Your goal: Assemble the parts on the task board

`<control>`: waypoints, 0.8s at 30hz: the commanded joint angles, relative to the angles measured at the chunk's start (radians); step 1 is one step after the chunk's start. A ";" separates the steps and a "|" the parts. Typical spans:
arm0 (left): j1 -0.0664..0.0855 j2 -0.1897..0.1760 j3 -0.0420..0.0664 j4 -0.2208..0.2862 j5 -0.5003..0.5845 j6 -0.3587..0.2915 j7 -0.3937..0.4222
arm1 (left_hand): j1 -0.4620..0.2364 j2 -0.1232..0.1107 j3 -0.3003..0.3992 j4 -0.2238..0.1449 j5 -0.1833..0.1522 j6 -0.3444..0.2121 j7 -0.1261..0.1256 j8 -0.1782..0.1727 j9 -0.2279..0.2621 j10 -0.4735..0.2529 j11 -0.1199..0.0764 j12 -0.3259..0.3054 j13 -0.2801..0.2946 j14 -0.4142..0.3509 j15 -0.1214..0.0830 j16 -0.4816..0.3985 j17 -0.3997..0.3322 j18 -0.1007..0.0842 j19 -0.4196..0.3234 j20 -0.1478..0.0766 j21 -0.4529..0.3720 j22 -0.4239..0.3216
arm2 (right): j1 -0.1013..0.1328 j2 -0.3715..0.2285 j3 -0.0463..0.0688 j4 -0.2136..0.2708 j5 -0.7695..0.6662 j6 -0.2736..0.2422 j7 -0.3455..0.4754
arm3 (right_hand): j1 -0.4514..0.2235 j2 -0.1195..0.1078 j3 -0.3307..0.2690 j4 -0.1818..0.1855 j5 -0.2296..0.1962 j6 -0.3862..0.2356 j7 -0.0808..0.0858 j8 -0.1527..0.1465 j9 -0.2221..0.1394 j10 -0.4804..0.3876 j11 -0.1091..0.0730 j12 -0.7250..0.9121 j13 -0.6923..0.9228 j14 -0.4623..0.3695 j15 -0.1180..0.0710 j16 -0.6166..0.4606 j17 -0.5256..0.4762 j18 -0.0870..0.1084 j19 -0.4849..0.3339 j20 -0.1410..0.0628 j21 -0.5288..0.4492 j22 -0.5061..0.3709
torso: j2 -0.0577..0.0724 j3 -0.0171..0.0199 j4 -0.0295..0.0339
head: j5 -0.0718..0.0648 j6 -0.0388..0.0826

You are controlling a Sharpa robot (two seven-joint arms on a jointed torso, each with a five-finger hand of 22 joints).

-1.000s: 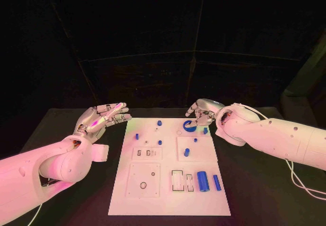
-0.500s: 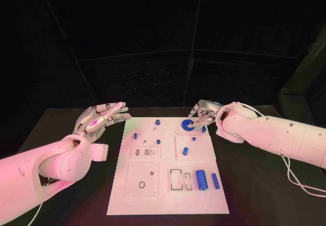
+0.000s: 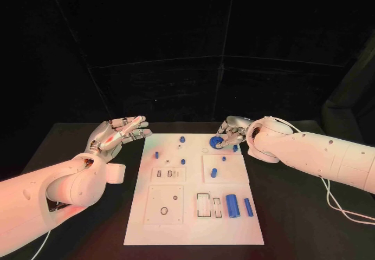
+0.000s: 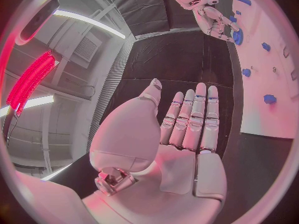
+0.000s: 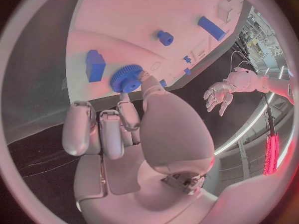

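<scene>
Head view: a flat black surface (image 3: 297,216) carries the white rectangular task board (image 3: 195,227) in its middle, and behind it the room is dark, closed off by black panelled walls. The left silver hand (image 3: 117,135) hovers off the board's far left corner, palm sideways, fingers straight and apart, grasping nothing. The right silver hand (image 3: 232,130) is at the board's far right corner, its fingers on a round blue toothed gear (image 3: 215,142) that sits on the board there. Small blue pegs (image 3: 183,139) stand in the far half of the board. A thick blue cylinder (image 3: 233,205) and a thinner blue bar (image 3: 247,207) lie side by side near the right edge of the near half, beside rectangular cut-outs. No writing or label can be read on the board.

Left wrist view: the left hand (image 4: 181,134) lies open above the black surface (image 4: 181,59), fingers (image 4: 198,114) together and extended, nothing in them. The task board (image 4: 274,84) runs along one side, with the right hand (image 4: 215,22) on the gear (image 4: 238,36) at its far end.

Right wrist view: the right hand (image 5: 134,134) pinches the gear (image 5: 126,77) between thumb and a fingertip, the other fingers (image 5: 77,127) curled. A blue block (image 5: 94,64) stands just beside the gear. Strip lights glow in the room beyond.
</scene>
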State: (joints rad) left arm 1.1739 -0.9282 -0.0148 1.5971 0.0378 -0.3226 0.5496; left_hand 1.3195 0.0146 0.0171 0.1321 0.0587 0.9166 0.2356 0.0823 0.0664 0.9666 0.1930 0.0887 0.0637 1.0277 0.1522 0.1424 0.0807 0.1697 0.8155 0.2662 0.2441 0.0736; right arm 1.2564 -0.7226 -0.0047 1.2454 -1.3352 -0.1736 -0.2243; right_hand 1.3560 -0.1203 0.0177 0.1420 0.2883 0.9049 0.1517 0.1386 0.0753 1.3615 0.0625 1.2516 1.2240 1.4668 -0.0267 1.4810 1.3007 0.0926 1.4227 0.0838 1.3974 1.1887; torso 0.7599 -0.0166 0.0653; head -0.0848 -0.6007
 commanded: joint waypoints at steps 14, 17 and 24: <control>0.001 0.001 0.001 -0.003 -0.006 0.016 0.002 | -0.003 0.003 0.000 -0.007 -0.005 -0.003 0.001 -0.005 0.000 0.002 -0.001 -0.006 0.000 0.002 0.001 -0.006 -0.001 0.016 0.008 0.002 -0.006 -0.002 | -0.002 0.007 -0.001 -0.003 -0.068 0.022 -0.003 | 0.064 0.043 0.048 -0.040 -0.069 0.038 -0.009 0.032 0.007 0.019 -0.011 0.030 0.034 0.057 0.002 0.009 0.015 -0.022 0.012 -0.005 0.012 0.017 | 0.000 0.0007 -0.0003 | 0.005 -0.007; 0.001 0.001 0.001 -0.004 -0.006 0.016 0.002 | -0.003 0.003 0.000 -0.007 -0.005 -0.003 0.001 -0.005 0.000 0.002 -0.001 -0.006 0.000 0.002 0.001 -0.006 -0.001 0.016 0.008 0.002 -0.006 -0.002 | -0.003 0.007 -0.001 0.002 -0.113 -0.023 0.009 | 0.126 0.075 0.108 -0.082 -0.107 0.083 -0.019 0.054 0.013 0.024 -0.020 0.037 0.046 0.060 -0.006 0.016 0.036 -0.026 0.020 -0.011 0.024 0.042 | 0.000 0.0009 -0.0007 | 0.005 -0.007; 0.001 0.001 0.001 -0.005 -0.006 0.017 0.002 | -0.002 0.003 0.000 -0.008 -0.005 -0.003 0.001 -0.005 0.000 0.002 -0.001 -0.007 0.000 0.002 0.001 -0.007 -0.002 0.016 0.009 0.001 -0.007 -0.002 | -0.007 0.011 -0.001 0.021 -0.177 -0.143 0.051 | 0.132 0.095 0.198 -0.113 -0.116 0.146 -0.035 0.068 0.013 0.040 -0.034 0.052 0.066 0.062 -0.017 0.019 0.049 -0.032 0.032 -0.021 0.039 0.074 | 0.000 0.0011 -0.0014 | 0.003 -0.005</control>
State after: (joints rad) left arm 1.1738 -0.9277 -0.0147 1.5917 0.0377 -0.3194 0.5462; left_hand 1.3196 0.0146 0.0171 0.1322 0.0587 0.9166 0.2356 0.0823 0.0664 0.9666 0.1930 0.0850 0.0636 1.0276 0.1522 0.1424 0.0806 0.1698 0.8154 0.2662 0.2441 0.0729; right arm 1.2501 -0.7133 -0.0044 1.2614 -1.4463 -0.2347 -0.2015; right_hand 1.4923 -0.0465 0.2115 0.0258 0.1688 0.9895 0.1361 0.1869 0.0792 1.3956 0.0283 1.2981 1.2886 1.4669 -0.0378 1.4964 1.3075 0.0769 1.4498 0.0637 1.4319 1.2612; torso 0.7596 -0.0157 0.0638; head -0.0802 -0.6072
